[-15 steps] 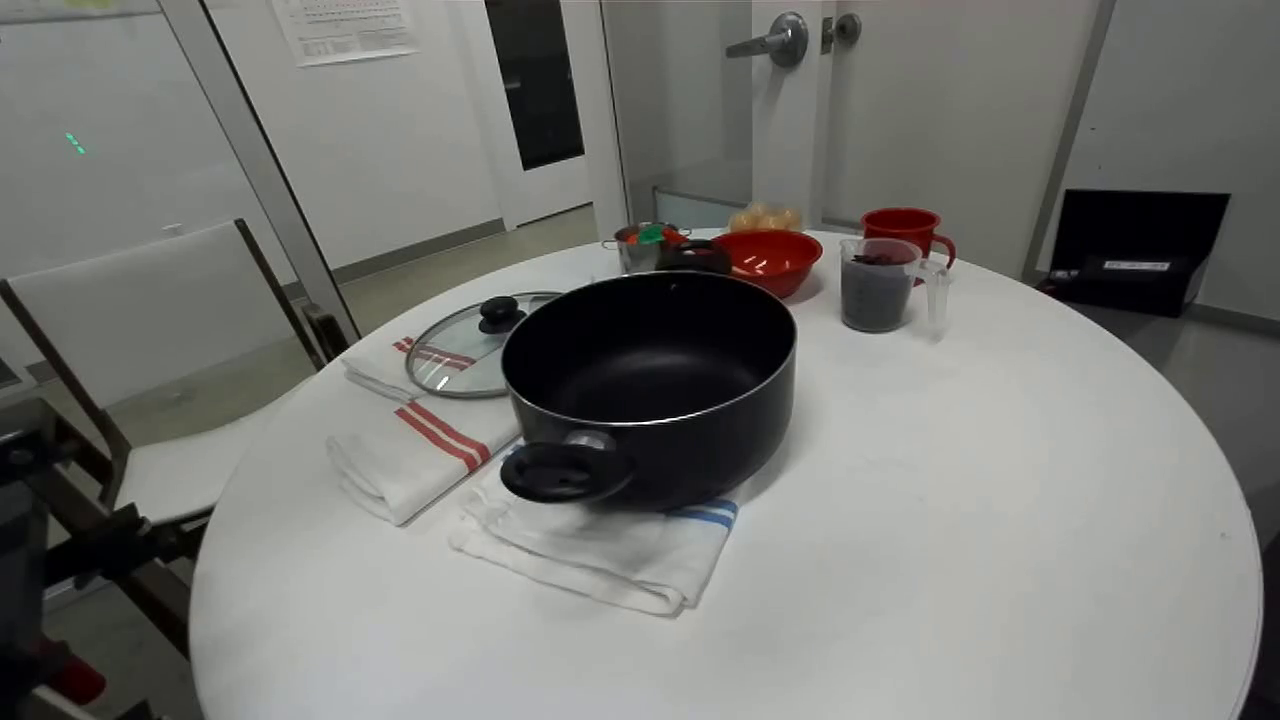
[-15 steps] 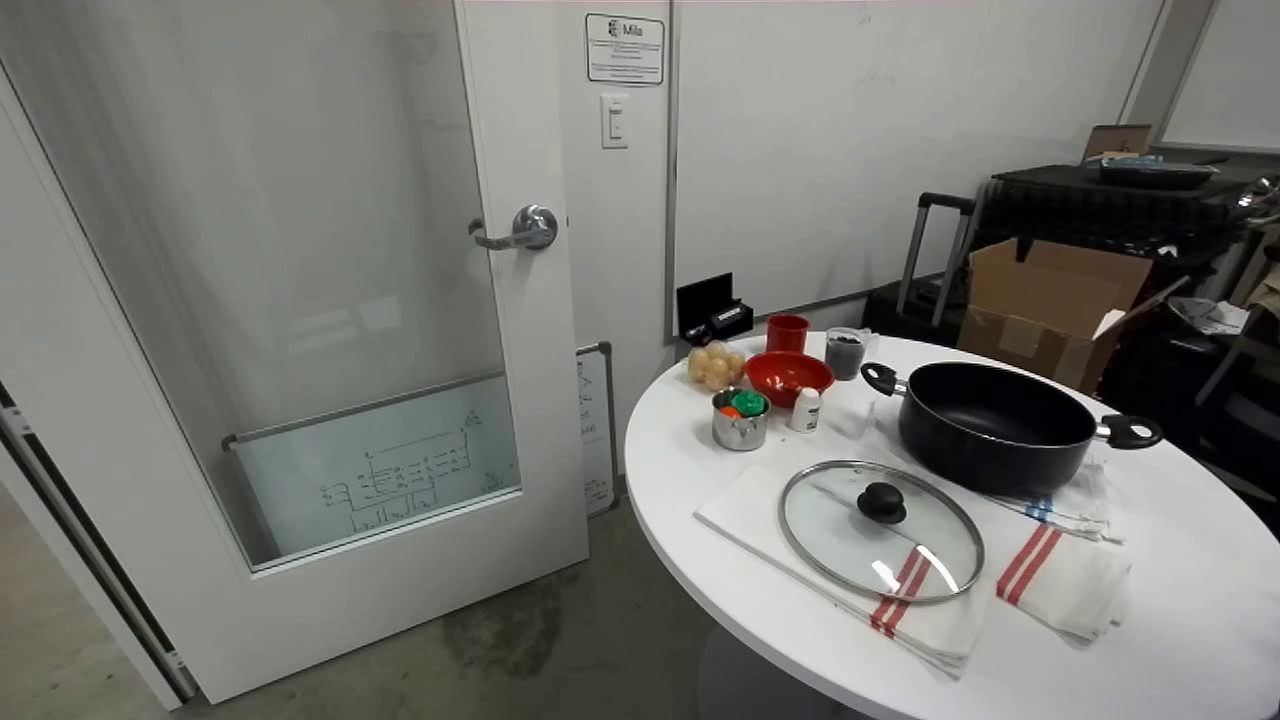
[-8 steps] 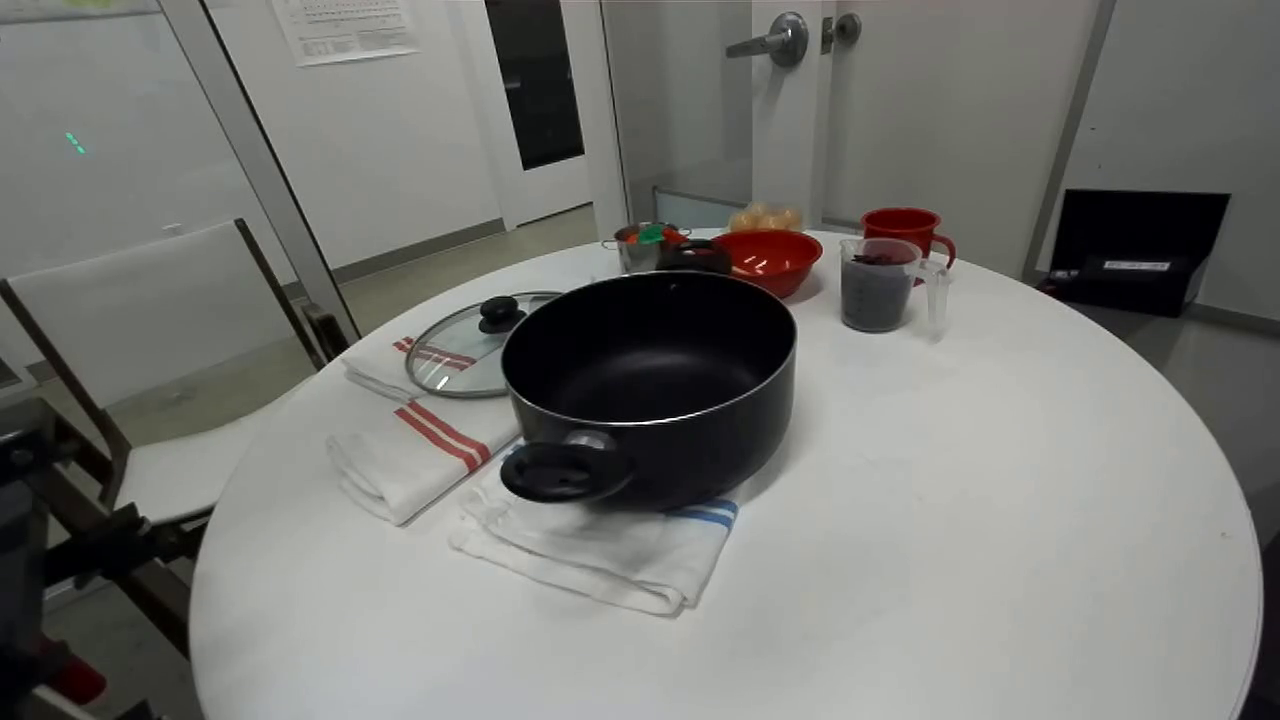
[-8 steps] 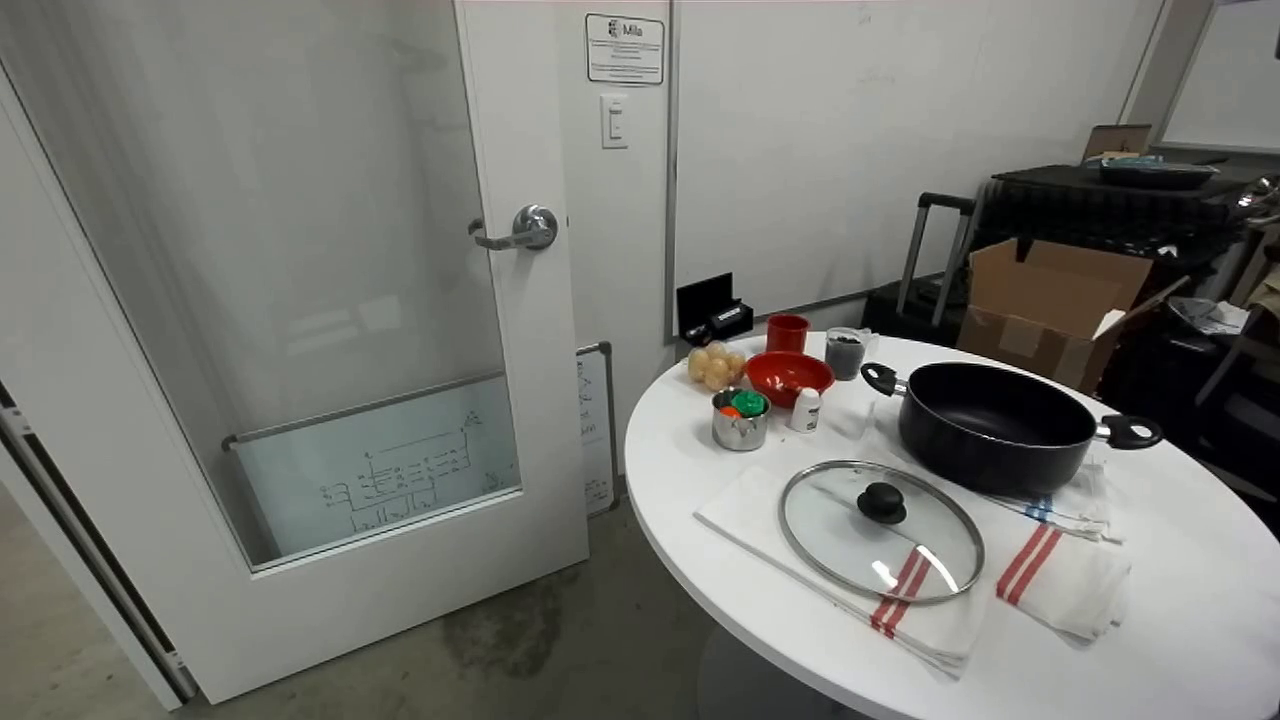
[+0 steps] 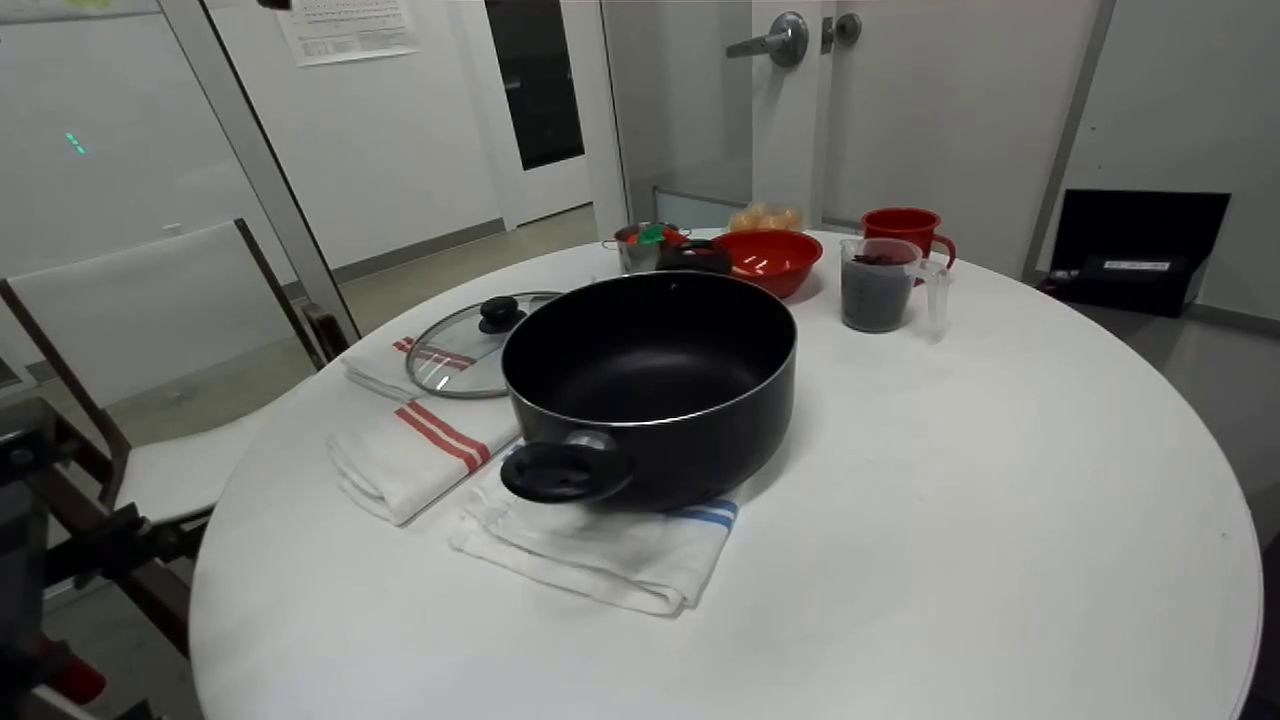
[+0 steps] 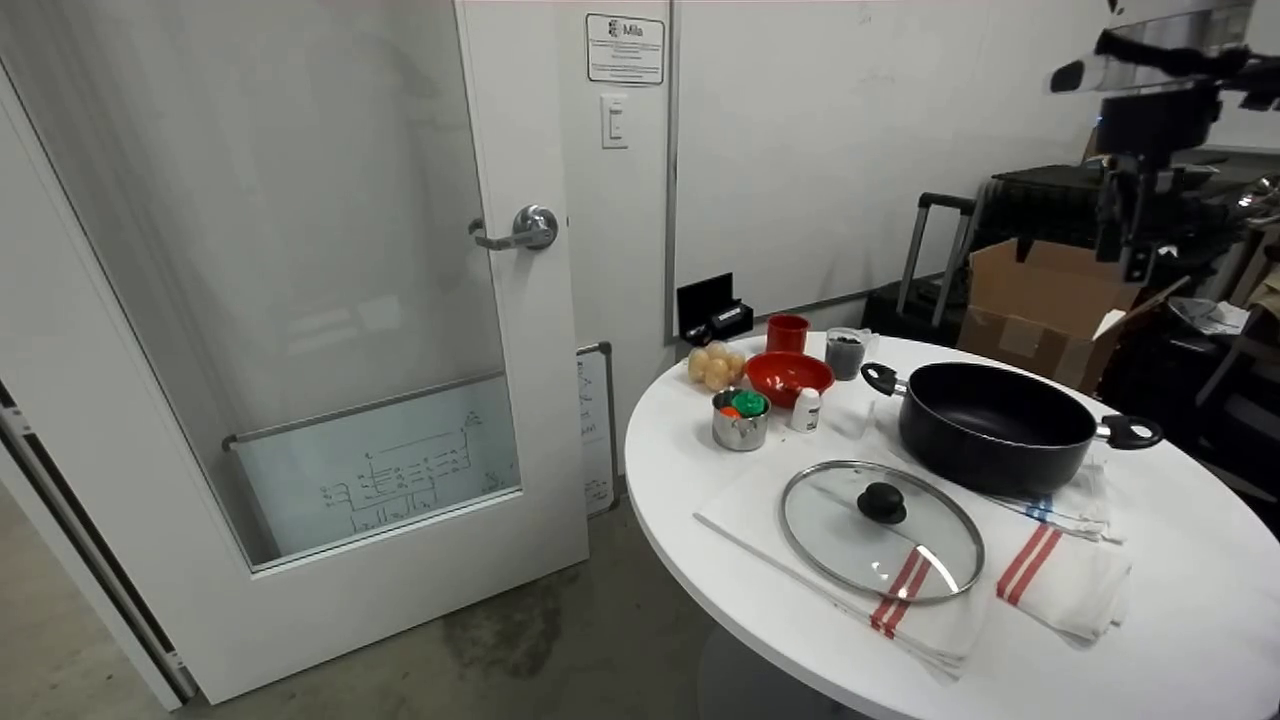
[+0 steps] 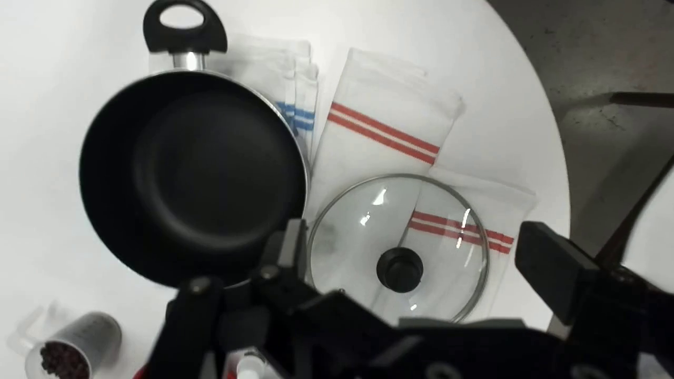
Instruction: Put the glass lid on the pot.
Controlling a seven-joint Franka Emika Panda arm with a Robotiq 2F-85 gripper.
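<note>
My claw [image 7: 413,239] hangs wide, holding nothing; the glass lid [image 7: 392,237] lies well below, framed between its fingers [image 7: 545,263] in the wrist view. If I descend off-centre, I could clip the knob [image 7: 400,270] and skid the lid. Left of the claw there, the pot [image 7: 210,163] looks bare inside; the measuring cup [image 7: 100,334] holds dark bits [image 7: 63,360].

Only text I can read: "Mila", on the black-bordered wall sign [image 6: 625,48] in an exterior view; the lines under it are too small for me. Also too small or blurred: handwriting on the low whiteboard [image 6: 375,480], print on the wall sheet [image 5: 348,28], labels on the white bottle [image 6: 805,411] and black box [image 5: 1138,248].
</note>
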